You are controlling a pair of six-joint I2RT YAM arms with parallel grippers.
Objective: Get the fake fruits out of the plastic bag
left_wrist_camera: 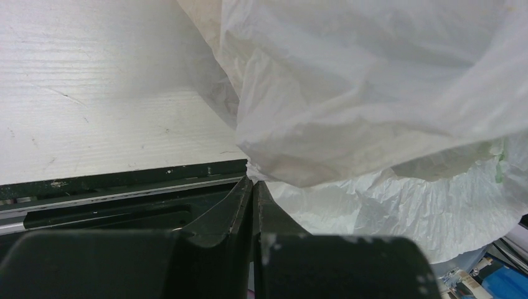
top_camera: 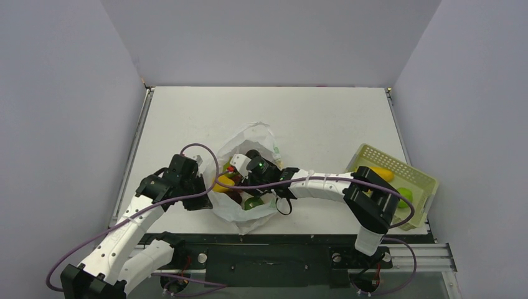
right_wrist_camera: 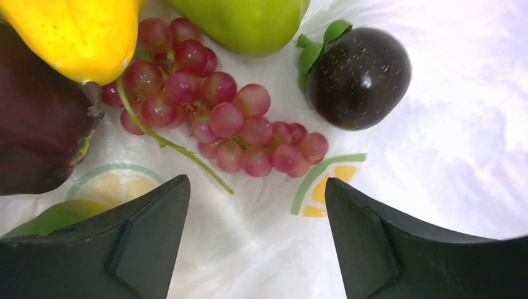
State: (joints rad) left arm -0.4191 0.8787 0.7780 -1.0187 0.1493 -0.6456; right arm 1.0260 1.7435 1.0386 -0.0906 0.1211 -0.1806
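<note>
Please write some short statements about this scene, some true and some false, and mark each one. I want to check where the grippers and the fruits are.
1. The right gripper is open above the red grape bunch inside the plastic bag. True.
2. The left gripper is wide open over the table. False: it is shut on the edge of the plastic bag.
3. A dark purple round fruit lies beside the red grape bunch. True.
4. The basket on the right holds nothing. False: a yellow fruit and a green fruit lie in it.
</note>
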